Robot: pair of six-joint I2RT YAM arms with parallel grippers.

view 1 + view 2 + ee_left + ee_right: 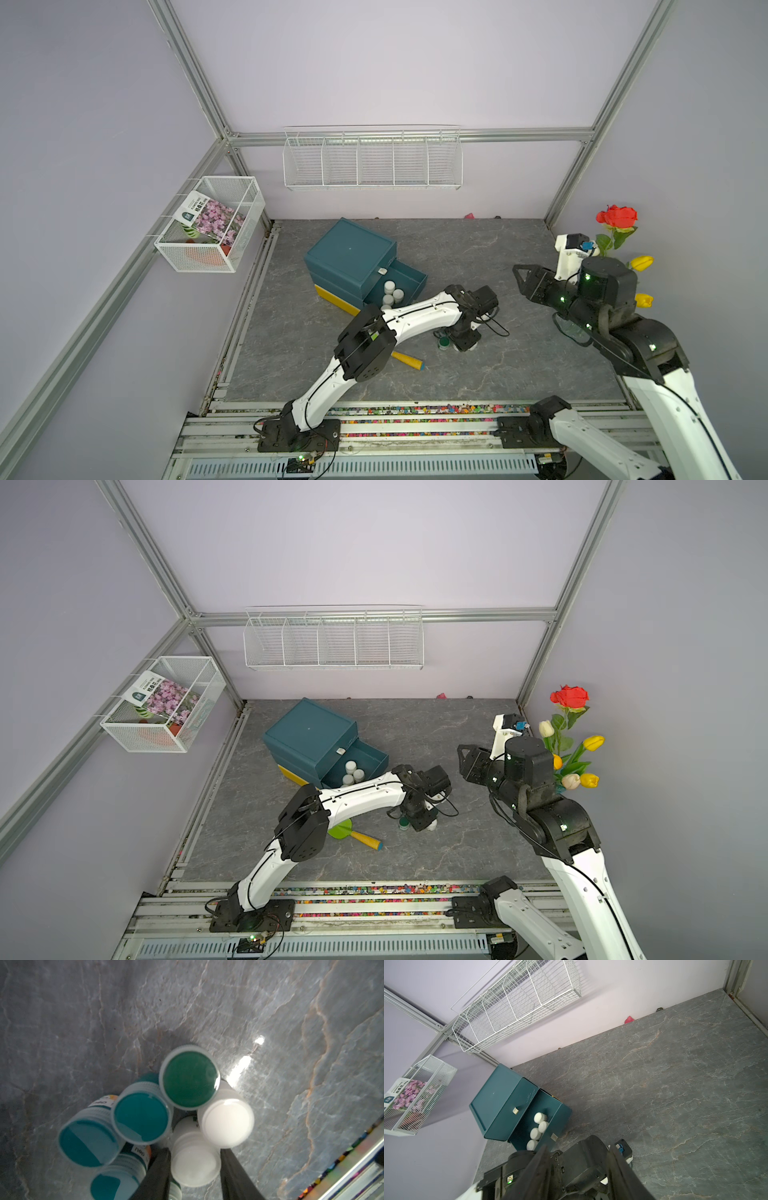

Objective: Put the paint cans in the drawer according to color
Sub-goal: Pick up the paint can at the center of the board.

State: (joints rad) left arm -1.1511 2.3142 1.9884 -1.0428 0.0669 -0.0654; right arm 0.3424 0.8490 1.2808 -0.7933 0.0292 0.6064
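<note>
In both top views the left gripper (463, 343) points down into a cluster of paint cans (444, 342) on the grey tabletop (498, 249), near the teal cabinet (349, 253) whose open drawer (411, 279) holds white-lidded cans (390, 286); the right gripper (524, 282) hovers well apart. The left wrist view shows the left gripper's fingers (158, 1174) apparently pressed against both sides of a white paint can (195, 1163), beside another white can (226, 1122), a dark green can (190, 1078) and three teal cans (141, 1118). In the right wrist view the right gripper's jaws stand about half open and empty above the tabletop.
</note>
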